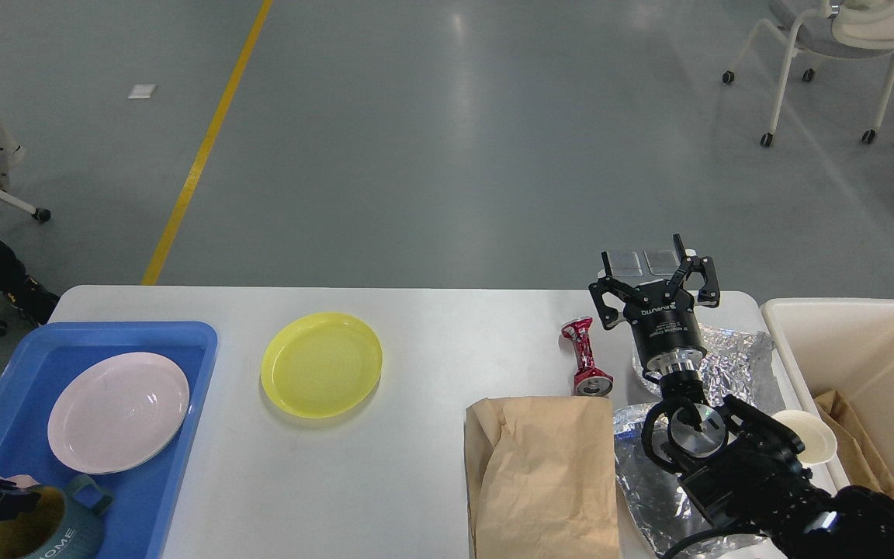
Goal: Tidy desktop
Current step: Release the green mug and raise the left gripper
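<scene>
Beside the crushed can (587,357) and foil (734,353), right gripper (658,268) wide, seemingly empty.

Right tool (656,273) raised, fingers spread, empty; left unclear.

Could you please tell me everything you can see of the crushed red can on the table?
The crushed red can is a shiny metallic drink can, pinched in at the waist so both ends flare. It lies on its side on the desktop, its silver end turned towards the camera and resting at the upper edge of the brown paper bag; contact there is unclear. Crumpled foil lies to its right. The right hand, open, hovers nearby without touching it.
</scene>
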Robot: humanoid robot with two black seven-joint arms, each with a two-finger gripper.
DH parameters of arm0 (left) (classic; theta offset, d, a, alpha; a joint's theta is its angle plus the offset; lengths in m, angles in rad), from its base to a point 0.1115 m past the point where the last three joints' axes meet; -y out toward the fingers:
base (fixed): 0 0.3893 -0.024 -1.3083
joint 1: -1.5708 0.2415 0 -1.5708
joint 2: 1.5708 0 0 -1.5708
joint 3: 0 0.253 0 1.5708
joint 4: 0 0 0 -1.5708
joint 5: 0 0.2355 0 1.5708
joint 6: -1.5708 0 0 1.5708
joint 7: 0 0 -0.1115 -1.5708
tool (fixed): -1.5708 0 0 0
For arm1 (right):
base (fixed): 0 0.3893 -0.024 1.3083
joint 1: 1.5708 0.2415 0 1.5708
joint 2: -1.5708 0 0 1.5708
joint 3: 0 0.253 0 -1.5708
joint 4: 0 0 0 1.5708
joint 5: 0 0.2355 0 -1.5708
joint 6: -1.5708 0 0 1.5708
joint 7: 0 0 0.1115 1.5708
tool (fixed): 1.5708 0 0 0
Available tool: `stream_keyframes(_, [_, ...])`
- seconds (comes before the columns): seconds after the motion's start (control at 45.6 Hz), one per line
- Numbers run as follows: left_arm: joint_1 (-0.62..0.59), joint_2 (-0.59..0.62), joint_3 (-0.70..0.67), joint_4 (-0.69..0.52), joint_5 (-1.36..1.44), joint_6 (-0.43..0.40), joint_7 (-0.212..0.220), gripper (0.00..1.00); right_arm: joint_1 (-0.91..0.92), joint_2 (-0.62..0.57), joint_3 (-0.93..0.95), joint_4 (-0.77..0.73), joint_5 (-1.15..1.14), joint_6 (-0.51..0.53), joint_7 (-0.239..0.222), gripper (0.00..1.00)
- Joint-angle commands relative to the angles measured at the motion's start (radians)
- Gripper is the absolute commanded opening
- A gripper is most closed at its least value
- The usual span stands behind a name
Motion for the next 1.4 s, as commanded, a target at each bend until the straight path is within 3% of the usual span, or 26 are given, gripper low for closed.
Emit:
stream_keyframes(0.0, [-0.007, 0.006, -0.029, 0.000, -0.016, -0.014, -0.013, 0.49, 0.000, 0.000, 0.000, 0.000, 0.000, 0.000, 0.000, 1.00])
stream_keyframes(0.11, [-0.035, 0.013, -0.057, 0.014, -0.060, -0.029, -0.044, 0.50, 0.000, 0.000, 0.000, 0.000, 0.000, 0.000, 0.000, 1.00])
stream_keyframes(0.285, [-0.161, -0.013, -0.100, 0.208, -0.146, -0.147, -0.087, 0.50, 0.000, 0.000, 0.000, 0.000, 0.000, 0.000, 0.000, 1.00])
stream_keyframes(0.483, [-0.207, -0.120, -0.161, 0.342, -0.200, -0.238, -0.116, 0.50, 0.000, 0.000, 0.000, -0.001, 0.000, 0.000, 0.000, 1.00])
stream_keyframes(1.075, [-0.271, -0.152, -0.335, 0.353, -0.217, -0.406, -0.109, 0.50, 0.000, 0.000, 0.000, -0.002, 0.000, -0.002, 0.000, 1.00])
stream_keyframes(1.382, [-0.273, -0.152, -0.341, 0.371, -0.226, -0.423, -0.110, 0.50, 0.000, 0.000, 0.000, -0.002, 0.000, 0.000, 0.000, 1.00])
